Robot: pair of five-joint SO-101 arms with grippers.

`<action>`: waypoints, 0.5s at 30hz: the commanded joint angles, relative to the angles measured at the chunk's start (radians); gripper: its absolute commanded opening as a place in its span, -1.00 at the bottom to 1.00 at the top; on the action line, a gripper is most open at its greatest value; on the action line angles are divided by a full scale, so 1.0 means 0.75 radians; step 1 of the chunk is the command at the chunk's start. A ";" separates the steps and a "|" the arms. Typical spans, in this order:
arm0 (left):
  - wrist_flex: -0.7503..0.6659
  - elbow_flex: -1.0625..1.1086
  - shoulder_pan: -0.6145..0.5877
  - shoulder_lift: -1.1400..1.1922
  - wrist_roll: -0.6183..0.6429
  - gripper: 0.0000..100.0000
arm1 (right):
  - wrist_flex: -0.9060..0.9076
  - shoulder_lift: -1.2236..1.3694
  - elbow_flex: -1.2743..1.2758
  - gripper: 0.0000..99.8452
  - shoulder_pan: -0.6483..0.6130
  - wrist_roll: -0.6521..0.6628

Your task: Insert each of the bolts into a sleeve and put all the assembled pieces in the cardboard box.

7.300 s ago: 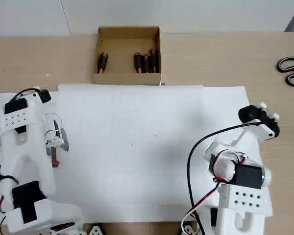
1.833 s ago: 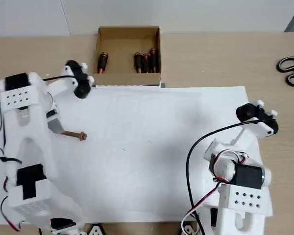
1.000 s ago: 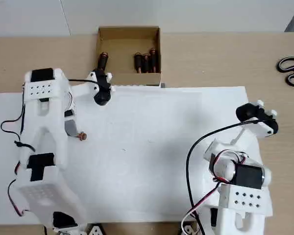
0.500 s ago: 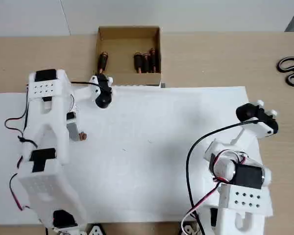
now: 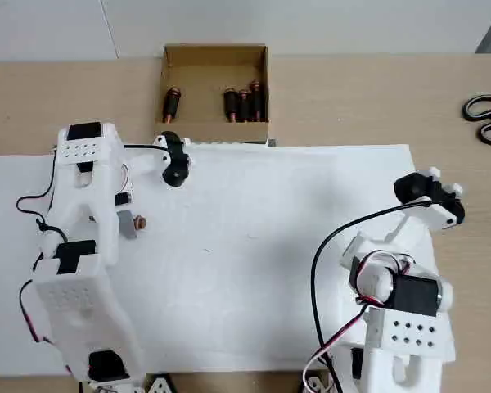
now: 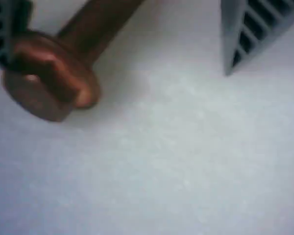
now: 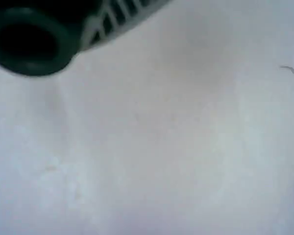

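Note:
A copper bolt (image 5: 138, 222) lies on the white paper at the left; close up its hex head (image 6: 49, 81) rests on the sheet with the shank running back between the fingers. My left gripper (image 5: 128, 223) (image 6: 117, 58) stands open around it, one finger beside the head and the other well apart from the shank. A black sleeve (image 7: 29, 41) sits against a ribbed finger (image 7: 117, 17) of my right gripper (image 7: 73, 39), lifted above the paper at the right. The cardboard box (image 5: 215, 57) at the back holds several assembled pieces (image 5: 244, 102).
The white paper sheet (image 5: 254, 246) covers most of the table between the arms. My right arm (image 5: 401, 303) is folded at the front right. Scissors (image 5: 487, 115) lie at the far right edge of the wooden table.
My left arm has shifted a little to the right over the bolt, which stays at the same spot on the paper. The right arm has not moved.

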 commanded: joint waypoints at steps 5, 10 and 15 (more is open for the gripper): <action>-0.023 -0.050 0.025 -0.008 -0.276 -0.70 | -0.015 -0.019 -0.037 -1.00 0.003 0.016; -0.020 -0.048 0.053 -0.020 -0.252 -0.71 | -0.015 -0.019 -0.037 -1.00 0.003 0.016; -0.018 -0.048 0.086 -0.023 -0.229 -0.71 | -0.013 -0.019 -0.037 -1.00 0.005 0.016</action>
